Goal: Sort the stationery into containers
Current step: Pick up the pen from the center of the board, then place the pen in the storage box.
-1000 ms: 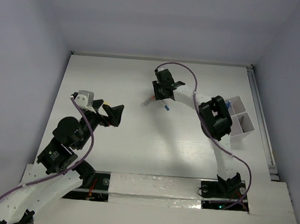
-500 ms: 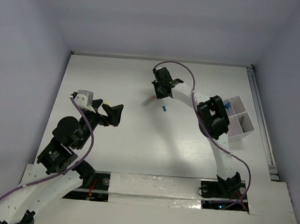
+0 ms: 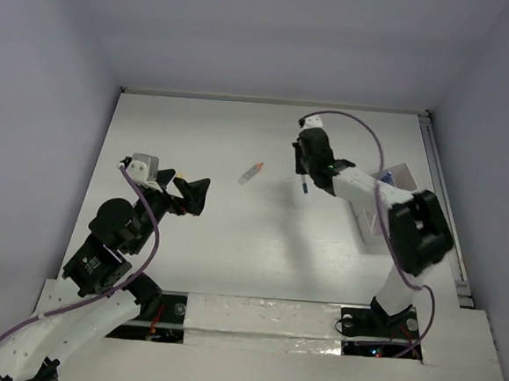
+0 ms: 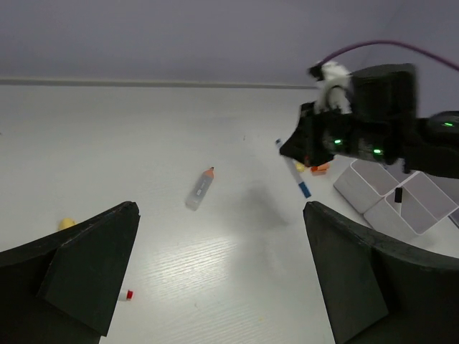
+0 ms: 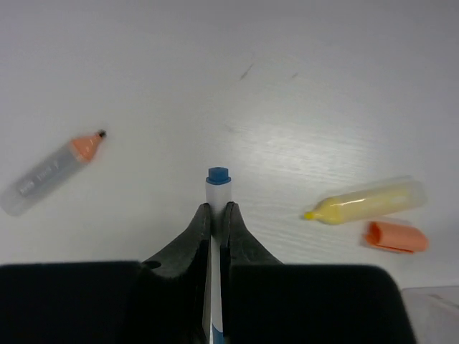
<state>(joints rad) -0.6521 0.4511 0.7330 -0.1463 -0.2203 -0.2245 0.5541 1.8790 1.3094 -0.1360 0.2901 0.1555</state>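
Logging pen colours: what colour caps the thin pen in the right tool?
Blue, atop the thin white pen; right wrist view shows it best.

Pale grey walls (image 3: 293,35) enclose a white table (image 3: 233,242) with a rail (image 3: 445,206) along its right edge.

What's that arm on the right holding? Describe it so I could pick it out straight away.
Start at the white table and find the right arm reaching across it. Pinched in its shut jaws is a thin white pen with a blue end. Unlike the orange-capped tube and yellow tube lying flat nearby, it is slimmer and the only one gripped.
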